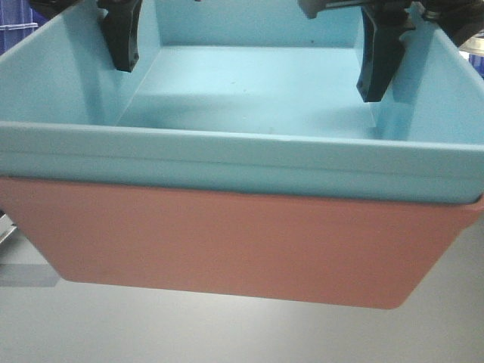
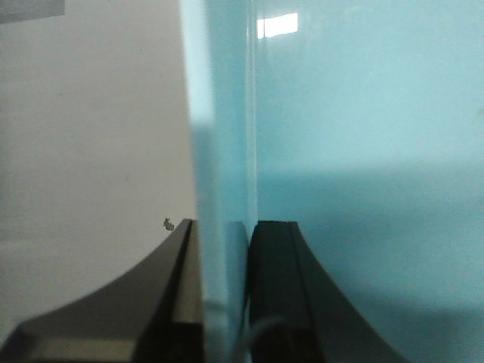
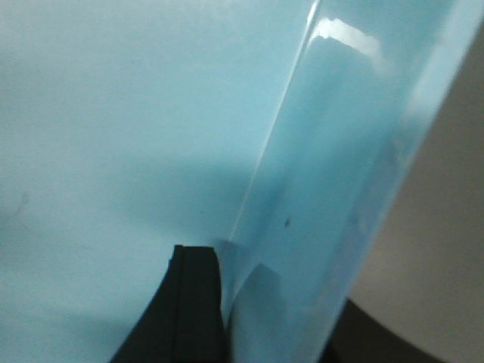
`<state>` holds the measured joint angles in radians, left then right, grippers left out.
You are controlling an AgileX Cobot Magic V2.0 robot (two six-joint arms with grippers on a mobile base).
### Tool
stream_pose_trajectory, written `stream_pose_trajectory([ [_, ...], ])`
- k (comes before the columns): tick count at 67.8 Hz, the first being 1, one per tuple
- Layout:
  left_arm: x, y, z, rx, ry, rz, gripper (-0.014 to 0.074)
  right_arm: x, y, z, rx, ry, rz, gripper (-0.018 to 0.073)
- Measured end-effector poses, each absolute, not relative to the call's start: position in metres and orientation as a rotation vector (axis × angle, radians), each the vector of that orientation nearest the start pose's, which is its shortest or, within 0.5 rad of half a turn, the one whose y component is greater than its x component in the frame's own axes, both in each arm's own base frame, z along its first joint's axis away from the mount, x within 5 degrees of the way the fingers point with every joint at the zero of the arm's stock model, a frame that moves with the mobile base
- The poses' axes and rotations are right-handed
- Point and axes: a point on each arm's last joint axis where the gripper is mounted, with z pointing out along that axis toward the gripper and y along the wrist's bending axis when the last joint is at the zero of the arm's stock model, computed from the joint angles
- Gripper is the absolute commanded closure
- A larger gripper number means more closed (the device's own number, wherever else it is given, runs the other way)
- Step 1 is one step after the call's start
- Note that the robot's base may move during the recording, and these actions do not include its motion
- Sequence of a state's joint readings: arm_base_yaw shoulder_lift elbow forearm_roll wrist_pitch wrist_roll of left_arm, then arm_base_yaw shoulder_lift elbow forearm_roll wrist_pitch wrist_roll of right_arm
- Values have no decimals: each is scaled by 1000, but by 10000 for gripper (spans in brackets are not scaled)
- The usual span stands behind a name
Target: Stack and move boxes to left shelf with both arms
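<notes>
— L gripper (image 2: 223, 234), R gripper (image 3: 272, 295): state?
— Both pinch side walls of blue tub (image 1: 242, 147) btwn them. Pink tub (image 1: 227, 234) nests below, so one lift carries both. Shelf not in view.

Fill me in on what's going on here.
Both arms hold the stacked tubs. The blue tub sits nested in the pink tub. The left gripper pinches the blue tub's left wall, one finger inside and one outside. The right gripper does the same on the right wall. The stack seems raised off the grey surface. No shelf is in view.
</notes>
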<state>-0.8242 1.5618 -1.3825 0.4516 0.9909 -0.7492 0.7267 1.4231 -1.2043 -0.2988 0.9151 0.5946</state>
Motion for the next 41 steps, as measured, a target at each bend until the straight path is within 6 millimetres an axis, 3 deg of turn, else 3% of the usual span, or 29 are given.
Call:
stream_pose_trajectory([
  [41,249,-220,332,288,2482,-46,599,234,179,321,-321,2537,130,503],
])
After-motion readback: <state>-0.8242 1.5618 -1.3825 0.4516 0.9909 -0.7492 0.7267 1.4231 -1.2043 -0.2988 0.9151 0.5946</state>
